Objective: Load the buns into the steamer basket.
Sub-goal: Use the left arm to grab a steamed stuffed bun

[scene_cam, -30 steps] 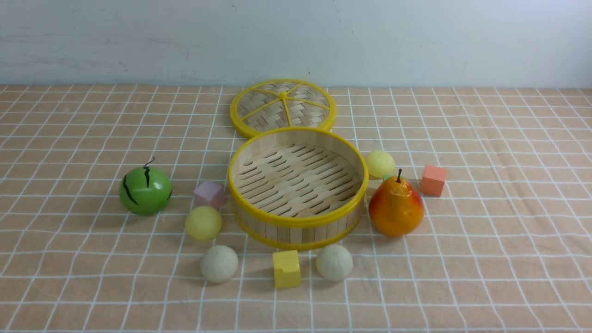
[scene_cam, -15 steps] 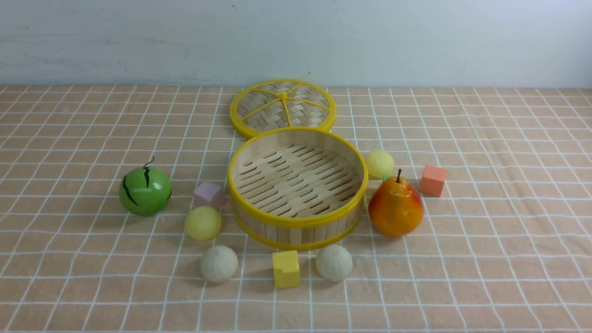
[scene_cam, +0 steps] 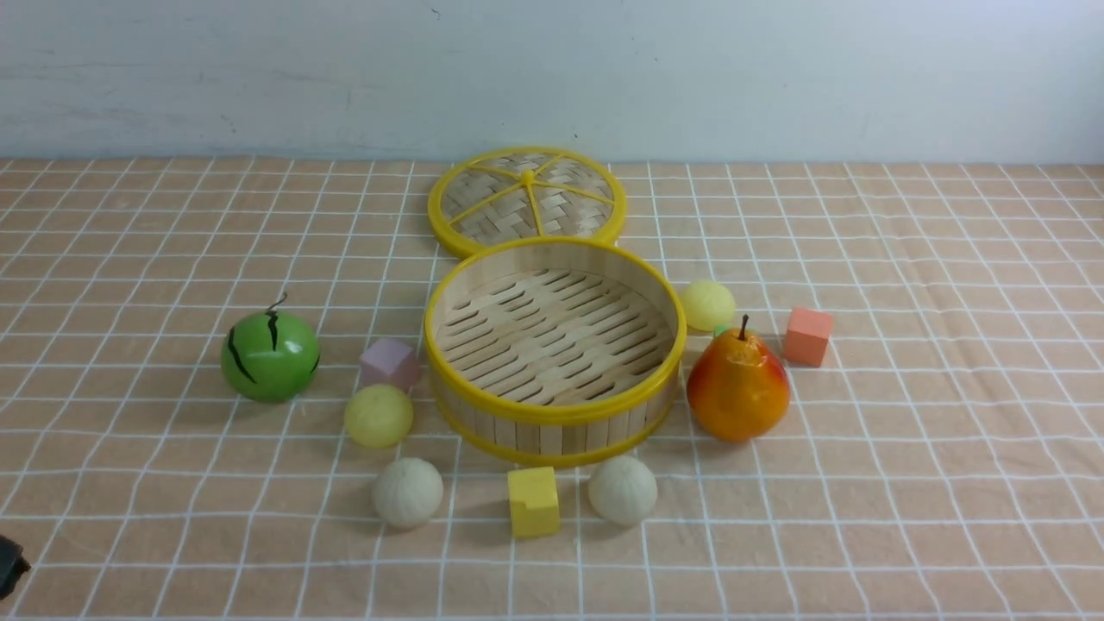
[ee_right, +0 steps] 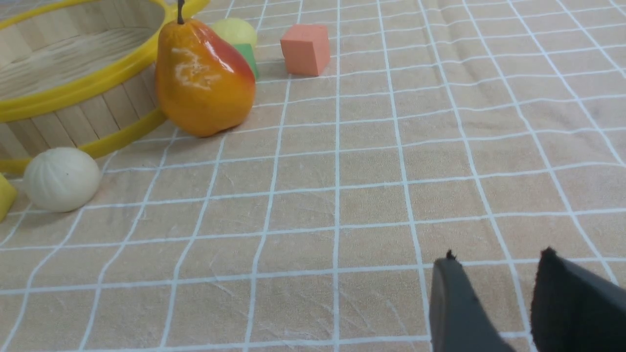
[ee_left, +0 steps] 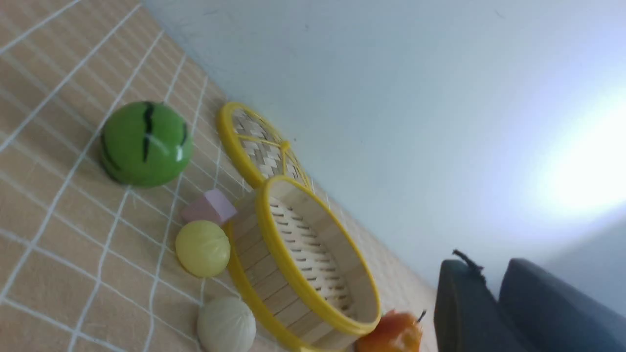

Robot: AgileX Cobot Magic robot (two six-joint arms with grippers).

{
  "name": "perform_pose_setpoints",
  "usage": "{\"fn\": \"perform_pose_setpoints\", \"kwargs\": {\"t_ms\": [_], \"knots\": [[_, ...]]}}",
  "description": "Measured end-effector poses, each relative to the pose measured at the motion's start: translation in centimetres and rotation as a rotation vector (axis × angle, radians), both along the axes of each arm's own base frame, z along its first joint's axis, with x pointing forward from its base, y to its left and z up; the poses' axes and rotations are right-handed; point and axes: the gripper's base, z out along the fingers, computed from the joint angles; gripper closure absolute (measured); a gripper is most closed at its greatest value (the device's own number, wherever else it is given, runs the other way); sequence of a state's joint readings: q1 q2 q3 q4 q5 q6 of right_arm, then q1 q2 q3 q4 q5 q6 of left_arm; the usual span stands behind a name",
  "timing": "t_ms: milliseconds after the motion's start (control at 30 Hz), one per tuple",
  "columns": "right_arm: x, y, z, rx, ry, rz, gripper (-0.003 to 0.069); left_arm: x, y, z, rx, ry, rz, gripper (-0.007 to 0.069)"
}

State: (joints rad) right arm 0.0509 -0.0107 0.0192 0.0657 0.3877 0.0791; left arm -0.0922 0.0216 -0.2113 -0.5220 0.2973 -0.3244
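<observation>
The steamer basket (scene_cam: 552,412), with all four buns (scene_cam: 379,415) outside it.
Our left gripper (ee_left: 489,266) and right gripper (ee_right: 499,255) show fingers parted, grasping nothing; we find one yellow bun (scene_cam: 379,415) just beside the basket's left wall, the other yellow bun (scene_cam: 708,304) by its right, and two off-white buns (scene_cam: 408,492) (scene_cam: 623,490) in front, a yellow cube (scene_cam: 533,501) between them.
</observation>
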Motion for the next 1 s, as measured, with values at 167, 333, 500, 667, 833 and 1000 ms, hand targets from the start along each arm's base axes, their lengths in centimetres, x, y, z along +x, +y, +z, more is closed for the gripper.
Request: {"fn": "perform_pose_setpoints", "kwargs": {"t_ms": [167, 333, 500, 667, 833, 1000], "knots": [[0.0, 0.0, 0.0, 0.000, 0.000, 0.000, 0.0420, 1.7, -0.9, 4.0, 0.315, 0.347, -0.139, 0.0624], [0.0, 0.0, 0.0, 0.000, 0.000, 0.000, 0.0420, 7.0, -1.1, 5.2, 0.500, 0.774, -0.256, 0.0638], [0.0, 0.0, 0.0, 0.000, 0.000, 0.000, 0.0420, 13.3, -2.9, 3.8, 0.573, 0.893, -0.416, 0.0638], [0.0, 0.0, 0.0, 0.000, 0.000, 0.000, 0.0420, 16.5, -8.3, 2.9, 0.665, 0.796, -0.601, 0.0638], [0.0, 0.0, 0.0, 0.000, 0.000, 0.000, 0.0420, 19.6, -11.0, 1.0, 0.776, 0.774, -0.624, 0.0631], [0.0, 0.0, 0.0, 0.000, 0.000, -0.001, 0.0420, 24.0, -11.4, -2.0, 0.810, 0.799, -0.568, 0.0487]]}}
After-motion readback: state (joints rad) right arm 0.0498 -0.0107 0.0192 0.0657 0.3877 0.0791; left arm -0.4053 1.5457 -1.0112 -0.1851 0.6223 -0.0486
